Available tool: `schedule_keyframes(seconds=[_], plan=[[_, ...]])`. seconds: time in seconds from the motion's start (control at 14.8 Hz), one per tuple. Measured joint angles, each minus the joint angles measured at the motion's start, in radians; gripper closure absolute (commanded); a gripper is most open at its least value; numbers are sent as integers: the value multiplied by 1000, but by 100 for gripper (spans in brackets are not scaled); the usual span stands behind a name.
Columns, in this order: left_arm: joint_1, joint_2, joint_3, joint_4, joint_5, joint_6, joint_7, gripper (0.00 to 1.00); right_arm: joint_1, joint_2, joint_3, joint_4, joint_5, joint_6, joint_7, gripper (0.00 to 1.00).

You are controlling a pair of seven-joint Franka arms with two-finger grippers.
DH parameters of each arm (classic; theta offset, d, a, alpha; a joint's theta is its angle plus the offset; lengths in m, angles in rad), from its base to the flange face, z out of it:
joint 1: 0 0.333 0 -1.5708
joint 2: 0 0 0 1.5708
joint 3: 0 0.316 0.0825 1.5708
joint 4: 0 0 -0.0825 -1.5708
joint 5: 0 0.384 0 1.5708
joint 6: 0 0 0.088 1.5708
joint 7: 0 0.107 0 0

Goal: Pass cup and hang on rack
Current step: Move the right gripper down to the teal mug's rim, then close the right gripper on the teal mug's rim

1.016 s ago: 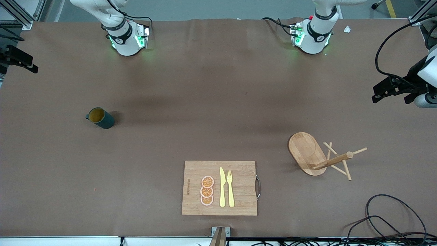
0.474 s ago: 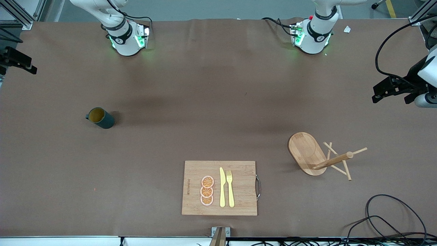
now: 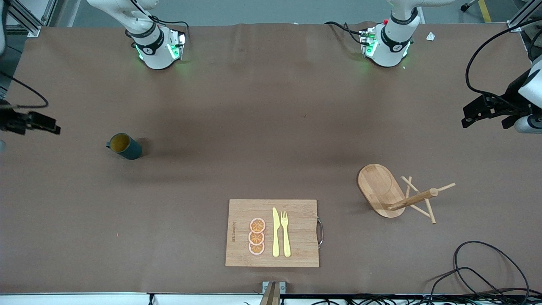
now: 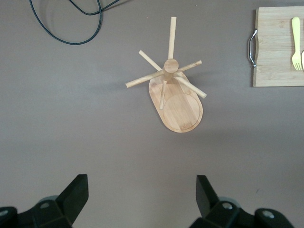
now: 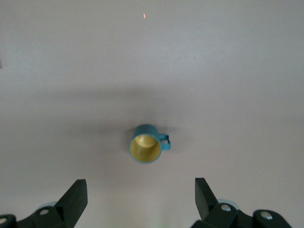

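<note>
The dark teal cup (image 3: 124, 146) stands upright on the brown table toward the right arm's end, its yellowish inside showing and its handle on the side toward the table's end. It also shows in the right wrist view (image 5: 147, 145). My right gripper (image 3: 46, 123) hangs open and empty over the table's end beside the cup (image 5: 140, 202). The wooden rack (image 3: 396, 195) stands toward the left arm's end, with several pegs on its post (image 4: 173, 90). My left gripper (image 3: 486, 120) is open and empty over that end of the table (image 4: 141, 202).
A bamboo cutting board (image 3: 243, 233) with a yellow knife (image 3: 275, 233), a fork (image 3: 286, 235) and orange slices (image 3: 256, 236) lies near the front edge; it also shows in the left wrist view (image 4: 278, 57). Black cables (image 3: 478, 271) lie at the corner nearer the camera than the rack.
My right gripper has come in from the table's end toward the cup, mostly in the last half second. The left arm, cup and rack have not moved.
</note>
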State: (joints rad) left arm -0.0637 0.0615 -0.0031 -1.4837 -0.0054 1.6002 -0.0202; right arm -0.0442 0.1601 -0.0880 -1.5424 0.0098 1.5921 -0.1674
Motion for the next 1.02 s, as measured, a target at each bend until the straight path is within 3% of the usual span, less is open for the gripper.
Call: schedule_keyframes(seconds=[0.2,0.68,1.02], plan=[[0,0,0,1,0,0,0,0,-4,56,-1,-82,0,134,-94,0],[0,0,0,1,0,0,0,0,-9,70,-1,-444,2,556,-357,0],[0,0,0,1,0,0,0,0,-23,81,-2,-569,2,621,-520,0]])
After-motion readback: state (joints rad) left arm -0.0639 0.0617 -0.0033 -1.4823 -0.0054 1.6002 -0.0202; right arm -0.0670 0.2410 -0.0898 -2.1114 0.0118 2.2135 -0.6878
